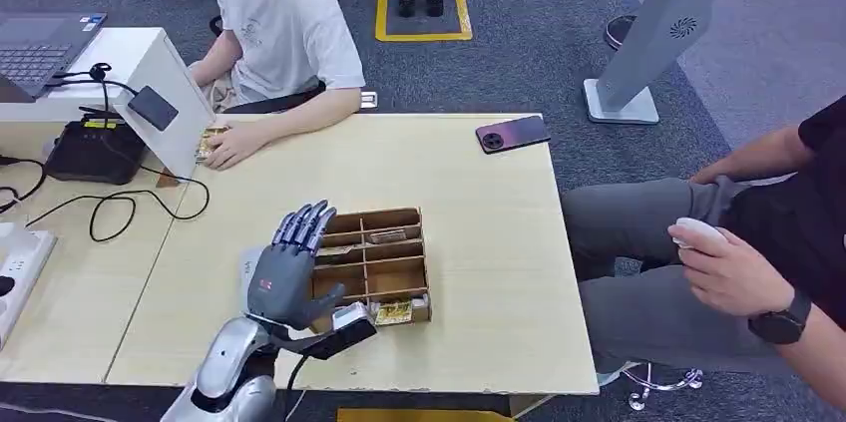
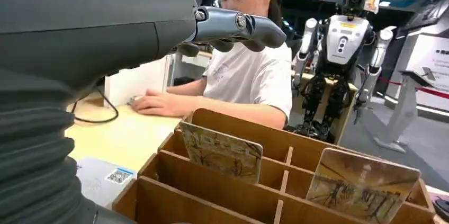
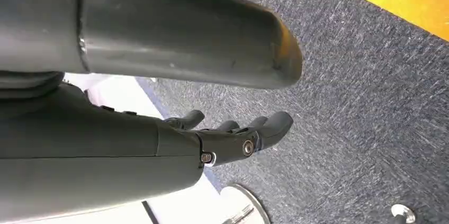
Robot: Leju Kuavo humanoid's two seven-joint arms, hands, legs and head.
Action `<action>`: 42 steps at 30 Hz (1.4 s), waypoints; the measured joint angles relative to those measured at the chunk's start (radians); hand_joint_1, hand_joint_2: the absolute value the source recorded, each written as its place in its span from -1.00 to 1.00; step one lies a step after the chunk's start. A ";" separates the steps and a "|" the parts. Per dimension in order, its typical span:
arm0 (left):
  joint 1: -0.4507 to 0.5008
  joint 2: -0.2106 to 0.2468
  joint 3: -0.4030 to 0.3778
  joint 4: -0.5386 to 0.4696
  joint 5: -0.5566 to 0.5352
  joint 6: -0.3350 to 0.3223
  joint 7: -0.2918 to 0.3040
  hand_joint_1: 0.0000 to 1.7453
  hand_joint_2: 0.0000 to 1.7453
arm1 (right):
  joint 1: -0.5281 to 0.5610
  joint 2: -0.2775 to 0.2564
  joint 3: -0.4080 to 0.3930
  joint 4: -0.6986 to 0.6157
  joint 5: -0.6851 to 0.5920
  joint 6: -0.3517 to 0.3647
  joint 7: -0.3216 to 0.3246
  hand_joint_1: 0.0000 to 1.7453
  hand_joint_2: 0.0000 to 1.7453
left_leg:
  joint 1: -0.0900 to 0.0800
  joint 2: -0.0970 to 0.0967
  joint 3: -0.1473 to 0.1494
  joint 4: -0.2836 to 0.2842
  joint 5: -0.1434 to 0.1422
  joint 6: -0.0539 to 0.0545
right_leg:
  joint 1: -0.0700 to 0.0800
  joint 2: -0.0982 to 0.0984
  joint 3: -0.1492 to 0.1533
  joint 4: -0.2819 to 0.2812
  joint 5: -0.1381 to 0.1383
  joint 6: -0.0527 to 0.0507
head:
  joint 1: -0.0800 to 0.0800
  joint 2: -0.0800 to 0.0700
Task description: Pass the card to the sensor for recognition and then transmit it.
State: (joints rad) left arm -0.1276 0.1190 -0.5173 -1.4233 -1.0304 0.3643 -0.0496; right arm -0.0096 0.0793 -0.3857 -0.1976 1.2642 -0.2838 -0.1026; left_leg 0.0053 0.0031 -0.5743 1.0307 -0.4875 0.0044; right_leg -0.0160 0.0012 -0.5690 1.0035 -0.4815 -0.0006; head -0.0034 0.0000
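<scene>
A wooden divided box (image 1: 399, 264) sits near the table's front edge, with picture cards standing in its slots. In the left wrist view two such cards (image 2: 222, 151) (image 2: 360, 185) lean upright in the box (image 2: 212, 192). My left hand (image 1: 291, 267) hovers over the box's left side, fingers stretched out and apart, holding nothing. The same hand's fingers (image 2: 238, 25) reach out above the cards. A dark sensor pad (image 1: 153, 108) is mounted on a white slanted stand at the back left. My right hand (image 3: 233, 139) hangs beside my body over the carpet, fingers loosely extended, empty.
A person in a white shirt sits behind the table, one hand (image 1: 231, 143) resting near the stand. A phone (image 1: 512, 133) lies at the far right of the table. Another seated person (image 1: 758, 242) is at the right. Cables and a black device (image 1: 95, 153) lie left.
</scene>
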 joint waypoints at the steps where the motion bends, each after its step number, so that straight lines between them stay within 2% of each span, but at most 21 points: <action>1: 0.000 -0.001 0.003 0.001 0.000 0.001 0.000 -1.00 1.00 | 0.000 0.000 0.000 0.000 0.000 0.000 0.000 -1.00 -1.00 | 0.000 0.000 0.000 0.000 0.000 0.000 | 0.000 0.000 0.000 0.000 0.000 0.000 | 0.000 0.000; 9: -0.002 -0.009 0.009 0.008 0.002 0.004 0.000 -1.00 1.00 | 0.000 0.000 0.000 0.000 0.000 0.000 0.000 -1.00 -1.00 | 0.000 0.000 0.000 0.000 0.000 0.000 | 0.000 0.000 0.000 0.000 0.000 0.000 | 0.000 0.000; 19: -0.033 -0.035 0.052 0.009 0.062 0.065 -0.024 -1.00 1.00 | 0.000 0.000 0.000 0.000 0.006 0.002 0.002 -1.00 -1.00 | 0.000 0.000 0.000 0.000 0.000 0.000 | 0.000 0.000 0.000 0.000 0.000 0.000 | 0.000 0.000; 23: -0.035 -0.039 0.063 0.016 0.030 0.064 -0.020 -0.96 1.00 | 0.000 0.000 0.000 0.000 0.012 0.003 0.005 -1.00 -1.00 | 0.000 0.000 0.000 0.000 0.000 0.000 | 0.000 0.000 0.000 0.000 0.000 0.000 | 0.000 0.000; 24: -0.035 -0.039 0.063 0.022 0.017 0.066 -0.013 -0.78 1.00 | -0.001 0.000 0.000 0.000 0.013 0.004 0.004 -1.00 -1.00 | 0.000 0.000 0.000 0.000 0.000 0.000 | 0.000 0.000 0.000 0.000 0.000 0.000 | 0.000 0.000; 25: -0.035 -0.039 0.065 0.030 0.005 0.067 -0.005 0.92 1.00 | -0.001 0.000 0.000 0.000 0.014 0.005 0.004 -1.00 -1.00 | 0.000 0.000 0.000 0.000 0.000 0.000 | 0.000 0.000 0.000 0.000 0.000 0.000 | 0.000 0.000; 26: -0.035 -0.038 0.067 0.037 -0.004 0.069 0.001 1.00 1.00 | -0.001 0.000 0.000 0.000 0.014 0.004 0.004 -1.00 -1.00 | 0.000 0.000 0.000 0.000 0.000 0.000 | 0.000 0.000 0.000 0.000 0.000 0.000 | 0.000 0.000; 28: -0.035 -0.038 0.072 0.052 -0.013 0.069 0.009 0.98 1.00 | -0.001 0.000 0.000 0.000 0.014 0.003 0.000 -1.00 -1.00 | 0.000 0.000 0.000 0.000 0.000 0.000 | 0.000 0.000 0.000 0.000 0.000 0.000 | 0.000 0.000; 29: -0.036 -0.038 0.074 0.059 -0.013 0.066 0.010 0.76 1.00 | -0.002 0.000 0.000 0.000 0.014 0.003 -0.004 -1.00 -1.00 | 0.000 0.000 0.000 0.000 0.000 0.000 | 0.000 0.000 0.000 0.000 0.000 0.000 | 0.000 0.000; 31: -0.036 -0.037 0.078 0.074 -0.010 0.063 0.010 0.80 1.00 | -0.005 0.000 0.000 0.000 0.013 0.003 -0.010 -1.00 -1.00 | 0.000 0.000 0.000 0.000 0.000 0.000 | 0.000 0.000 0.000 0.000 0.000 0.000 | 0.000 0.000; 32: -0.036 -0.037 0.079 0.080 -0.010 0.060 0.010 0.72 1.00 | -0.007 0.000 0.000 0.000 0.012 0.003 -0.011 -1.00 -1.00 | 0.000 0.000 0.000 0.000 0.000 0.000 | 0.000 0.000 0.000 0.000 0.000 0.000 | 0.000 0.000; 33: -0.036 -0.036 0.080 0.086 -0.010 0.057 0.010 0.74 1.00 | -0.008 0.000 0.000 0.000 0.012 0.003 -0.011 -1.00 -1.00 | 0.000 0.000 0.000 0.000 0.000 0.000 | 0.000 0.000 0.000 0.000 0.000 0.000 | 0.000 0.000; 35: -0.036 -0.036 0.080 0.097 -0.010 0.055 0.010 1.00 1.00 | -0.011 0.000 0.000 -0.001 0.011 0.004 -0.013 -1.00 -1.00 | 0.000 0.000 0.000 0.000 0.000 0.000 | 0.000 0.000 0.000 0.000 0.000 0.000 | 0.000 0.000; 42: -0.043 -0.034 0.085 0.119 0.000 0.038 0.005 1.00 1.00 | -0.015 0.000 -0.001 -0.001 0.005 0.005 -0.003 -1.00 -1.00 | 0.000 0.000 0.000 0.000 0.000 0.000 | 0.000 0.000 0.000 0.000 0.000 0.000 | 0.000 0.000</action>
State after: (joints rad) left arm -0.1706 0.0855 -0.4322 -1.3039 -1.0300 0.4021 -0.0446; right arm -0.0248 0.0790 -0.3868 -0.1984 1.2696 -0.2792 -0.1053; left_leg 0.0054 0.0030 -0.5743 1.0306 -0.4874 0.0044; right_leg -0.0160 0.0010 -0.5688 1.0035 -0.4814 -0.0006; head -0.0034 0.0004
